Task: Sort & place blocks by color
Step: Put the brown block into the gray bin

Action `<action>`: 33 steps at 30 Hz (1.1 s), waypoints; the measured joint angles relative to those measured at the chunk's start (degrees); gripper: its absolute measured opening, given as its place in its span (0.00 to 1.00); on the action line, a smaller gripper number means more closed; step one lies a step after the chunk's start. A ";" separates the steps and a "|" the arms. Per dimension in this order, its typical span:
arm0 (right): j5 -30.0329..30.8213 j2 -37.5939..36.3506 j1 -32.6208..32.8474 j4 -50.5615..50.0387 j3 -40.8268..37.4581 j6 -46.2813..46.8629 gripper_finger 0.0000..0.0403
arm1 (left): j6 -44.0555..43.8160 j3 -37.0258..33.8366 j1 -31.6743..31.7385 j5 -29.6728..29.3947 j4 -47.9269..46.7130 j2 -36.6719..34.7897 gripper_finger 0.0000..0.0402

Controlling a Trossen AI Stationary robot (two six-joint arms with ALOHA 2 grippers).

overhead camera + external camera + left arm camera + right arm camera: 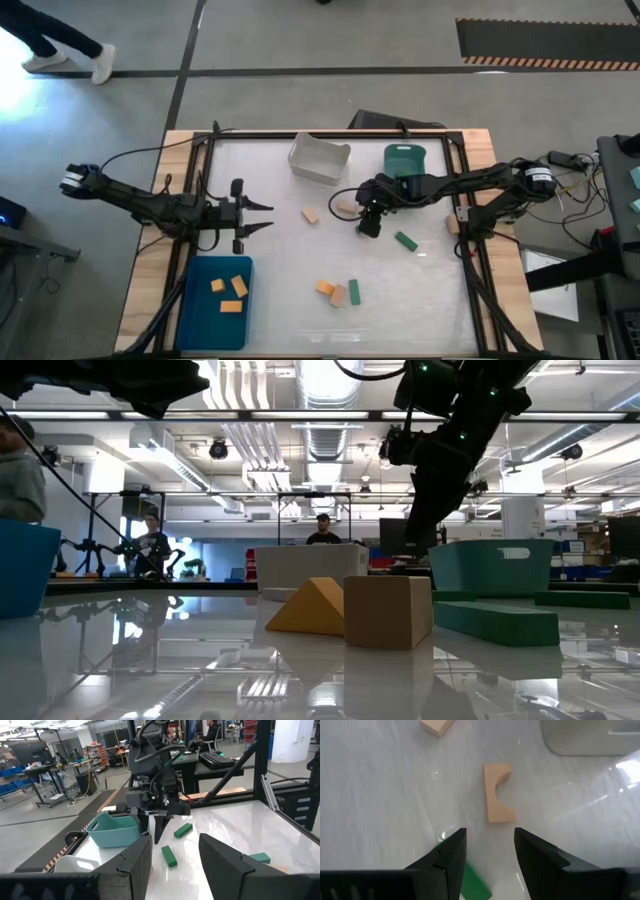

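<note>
Near counter edge, 6 o'clock: orange block [325,288], tan block [338,296], green bar [353,291] clustered, touching or nearly. Blue bin [200,310] at 7 o'clock holds three orange blocks [232,290]. Left end effector [262,216] at 9 o'clock, fingers apart, empty. Right end effector [490,847] near centre, fingers apart, empty, above counter just beside notched tan block [497,793]. Green bar [405,240] at 3 o'clock; tan block [310,214] near centre. Far edge, 12 o'clock: white bin [318,160], green bin [404,159].
</note>
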 joint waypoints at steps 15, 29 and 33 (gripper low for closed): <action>0.11 0.06 -0.04 5.20 0.00 -3.33 0.39 | 0.00 0.00 0.00 0.02 -0.08 0.43 0.37; 1.74 0.33 -0.07 10.11 -0.04 -6.06 0.58 | 0.01 0.00 0.00 0.00 -0.01 0.50 0.37; 2.22 0.33 -0.07 10.72 -0.08 -6.05 0.61 | 0.01 0.00 0.00 0.00 -0.01 0.50 0.37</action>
